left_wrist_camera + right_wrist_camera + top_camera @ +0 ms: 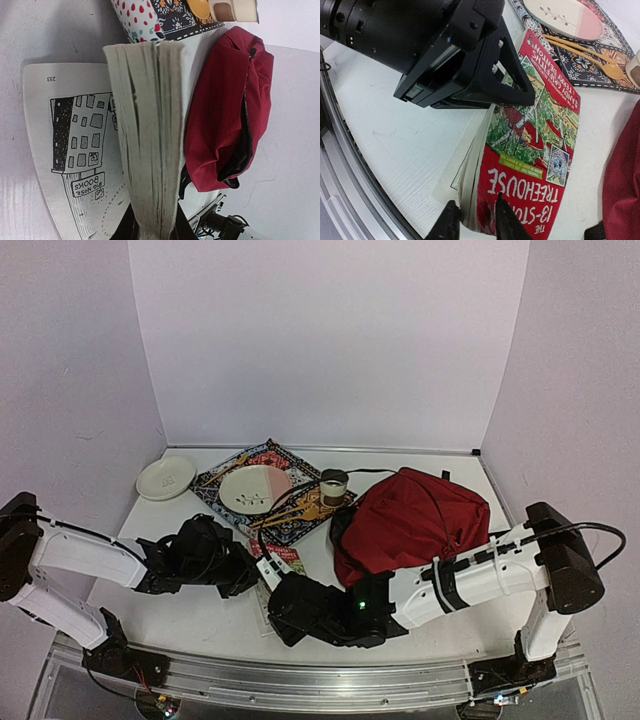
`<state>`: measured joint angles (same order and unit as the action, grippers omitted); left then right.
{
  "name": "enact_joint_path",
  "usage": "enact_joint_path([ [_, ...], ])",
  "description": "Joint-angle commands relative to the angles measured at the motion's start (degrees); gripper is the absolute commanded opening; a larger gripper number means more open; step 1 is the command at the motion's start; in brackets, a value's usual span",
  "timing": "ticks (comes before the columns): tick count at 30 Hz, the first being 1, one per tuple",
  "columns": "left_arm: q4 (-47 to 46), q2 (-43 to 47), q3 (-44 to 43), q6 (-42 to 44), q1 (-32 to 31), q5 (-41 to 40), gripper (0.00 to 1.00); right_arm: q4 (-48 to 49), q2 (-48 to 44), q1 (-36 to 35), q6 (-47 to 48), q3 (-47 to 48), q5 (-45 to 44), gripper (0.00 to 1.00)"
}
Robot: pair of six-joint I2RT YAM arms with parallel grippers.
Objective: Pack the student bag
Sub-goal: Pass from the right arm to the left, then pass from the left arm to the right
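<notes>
The student bag (415,520) is a dark-red backpack lying right of centre; its open black zipper shows in the left wrist view (230,110). A paperback book (283,562) with a red "13-Story Treehouse" cover (535,135) lies between my grippers. My left gripper (150,232) is shut on the book's thick page block (150,125), and an open page (75,150) of the book lies flat on the table beside it. My right gripper (476,225) is shut on the book's near corner, one finger on the pages and one on the cover. Both grippers meet just left of the bag (268,590).
A patterned placemat (215,483) at the back holds a pink-white plate (255,488), wooden chopsticks and a spoon (295,510). A cup (333,485) stands by the bag. A white plate (166,477) sits at the back left. Walls enclose three sides.
</notes>
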<state>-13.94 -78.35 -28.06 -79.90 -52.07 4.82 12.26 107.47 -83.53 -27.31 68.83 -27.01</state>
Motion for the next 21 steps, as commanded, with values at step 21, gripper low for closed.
enact_joint_path([
  [21,-11.23,17.4,3.66,13.47,0.01,9.26,0.0,12.22,-30.84,15.29,-4.21,-21.57,21.87,0.69],
])
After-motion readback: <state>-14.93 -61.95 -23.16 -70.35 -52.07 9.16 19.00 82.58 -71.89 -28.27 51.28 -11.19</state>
